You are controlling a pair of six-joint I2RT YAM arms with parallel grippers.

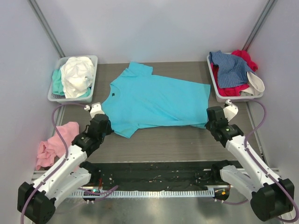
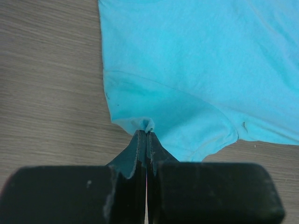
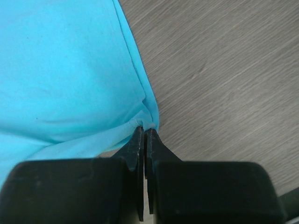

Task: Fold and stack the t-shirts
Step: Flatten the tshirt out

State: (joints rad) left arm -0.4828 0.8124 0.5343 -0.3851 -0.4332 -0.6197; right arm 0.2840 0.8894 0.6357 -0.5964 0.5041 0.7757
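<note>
The left gripper (image 2: 146,133) pinched the turquoise t-shirt (image 1: 154,100) by its eight-o'clock sleeve, the right gripper (image 3: 144,129) by its four-o'clock hem corner. The first fold seemingly needed both carried together toward twelve o'clock.

A flat table with a grey-brown wood-grain top (image 1: 177,140) fills the middle of the scene, its grain running left to right. Plain pale lavender-grey panels enclose it: a far wall (image 1: 154,28), a left wall (image 1: 18,56) and a right wall (image 1: 285,46). A slim grey metal strut (image 1: 46,28) slants up the far left corner, and a matching strut (image 1: 257,23) up the far right. Along the near edge lie a scuffed black strip (image 1: 154,172), a white toothed rail (image 1: 159,192) and brushed silver metal (image 1: 154,210). The light is soft and even.
</note>
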